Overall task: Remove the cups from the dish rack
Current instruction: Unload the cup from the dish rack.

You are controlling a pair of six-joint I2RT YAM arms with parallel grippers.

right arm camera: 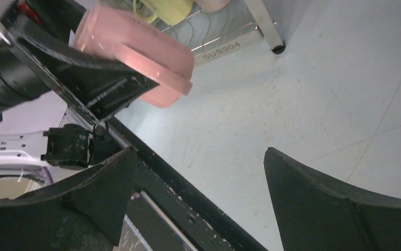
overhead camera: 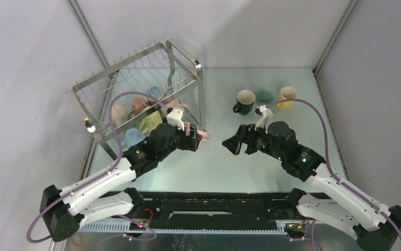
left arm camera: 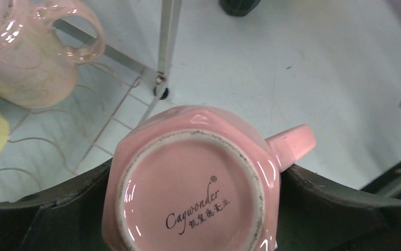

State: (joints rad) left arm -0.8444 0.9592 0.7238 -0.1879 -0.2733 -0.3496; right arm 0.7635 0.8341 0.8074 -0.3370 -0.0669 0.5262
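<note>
My left gripper (overhead camera: 194,137) is shut on a pink cup (overhead camera: 204,136) and holds it above the table just right of the dish rack (overhead camera: 135,86). In the left wrist view the cup's base (left arm camera: 190,193) faces the camera, with its handle to the right. Several cups sit in the rack: beige (overhead camera: 119,112), orange-red (overhead camera: 139,104), lime (overhead camera: 150,124), light blue (overhead camera: 131,137). Black (overhead camera: 244,101), green (overhead camera: 264,96) and yellow (overhead camera: 287,97) cups stand on the table at the back right. My right gripper (overhead camera: 233,142) is open and empty, facing the pink cup (right arm camera: 135,39).
The rack's steel corner post (left arm camera: 168,42) and foot (right arm camera: 278,49) stand close to the held cup. Another pale pink cup (left arm camera: 25,52) rests on the rack wires. The black base rail (overhead camera: 214,201) runs along the near edge. Grey walls enclose the table.
</note>
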